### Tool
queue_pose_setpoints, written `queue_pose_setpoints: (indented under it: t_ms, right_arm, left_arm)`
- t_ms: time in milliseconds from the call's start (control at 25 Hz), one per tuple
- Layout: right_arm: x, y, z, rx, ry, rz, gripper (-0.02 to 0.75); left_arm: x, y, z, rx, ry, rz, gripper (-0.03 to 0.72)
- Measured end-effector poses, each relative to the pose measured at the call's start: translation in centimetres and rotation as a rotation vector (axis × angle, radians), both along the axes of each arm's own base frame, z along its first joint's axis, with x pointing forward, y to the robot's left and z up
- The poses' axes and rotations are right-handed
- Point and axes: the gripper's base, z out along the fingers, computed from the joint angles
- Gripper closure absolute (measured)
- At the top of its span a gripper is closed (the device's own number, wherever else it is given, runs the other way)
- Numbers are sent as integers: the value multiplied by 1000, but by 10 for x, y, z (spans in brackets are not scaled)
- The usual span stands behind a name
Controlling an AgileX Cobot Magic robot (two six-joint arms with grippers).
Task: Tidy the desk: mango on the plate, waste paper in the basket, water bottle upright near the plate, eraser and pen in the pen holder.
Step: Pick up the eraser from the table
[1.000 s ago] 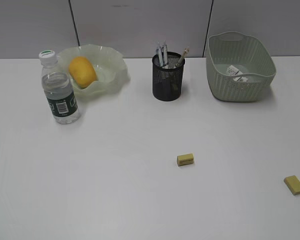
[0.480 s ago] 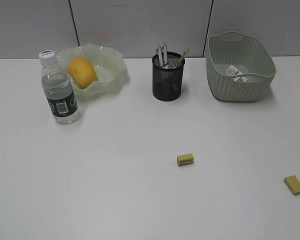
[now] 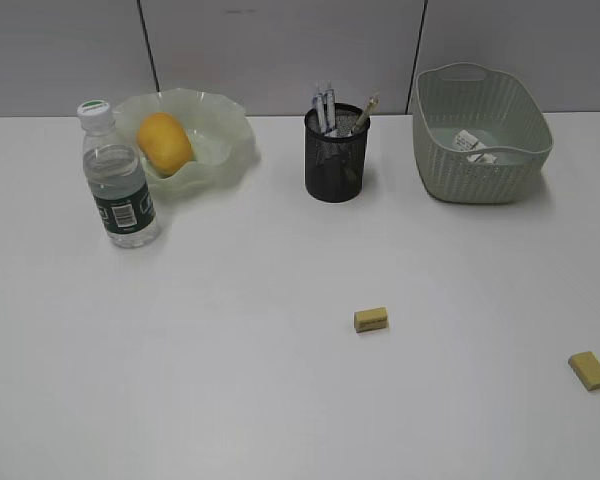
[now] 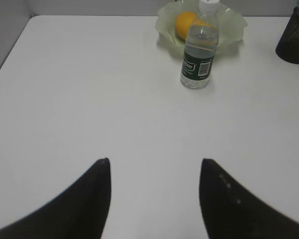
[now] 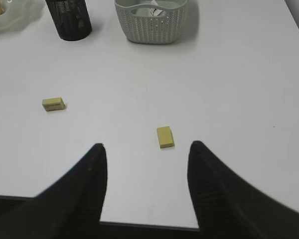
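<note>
Yellow eraser lies on your white surface just ahead of your right gripper, fingers apart and empty, long axis pointing up the frame, nearer than your left gripper, likewise apart.

Matt white desk, glassy ruffled plate, black mesh pen holder, woven-textured plastic basket.

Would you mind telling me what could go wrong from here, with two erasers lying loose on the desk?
1. The right-hand eraser lies near the desk's front right corner; a clumsy approach might push it off.
2. The pen holder already holds pens, so a dropped eraser might catch on them.
3. The middle eraser is low and flat, hard to pinch cleanly.
</note>
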Motion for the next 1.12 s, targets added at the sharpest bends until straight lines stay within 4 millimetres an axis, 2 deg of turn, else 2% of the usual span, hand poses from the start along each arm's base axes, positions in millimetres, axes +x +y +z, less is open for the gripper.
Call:
queue_pose_setpoints:
  t_ms: [120, 280, 640, 880, 1120]
  right_arm:
    - [2, 0, 0, 0, 13, 0, 316]
    - [24, 0, 4, -6, 176, 2, 316]
    - [116, 0, 18, 26, 576, -22, 316]
    - [186, 0, 1, -3, 809, -3, 316]
    - [236, -3, -19, -47, 936, -4, 316]
  left_arm:
    - [0, 0, 0, 0, 0, 0, 253]
    - [0, 0, 0, 0, -1, 0, 253]
    - [0, 0, 0, 0, -1, 0, 253]
    - [0, 0, 0, 0, -1, 0, 253]
    - [0, 0, 0, 0, -1, 0, 253]
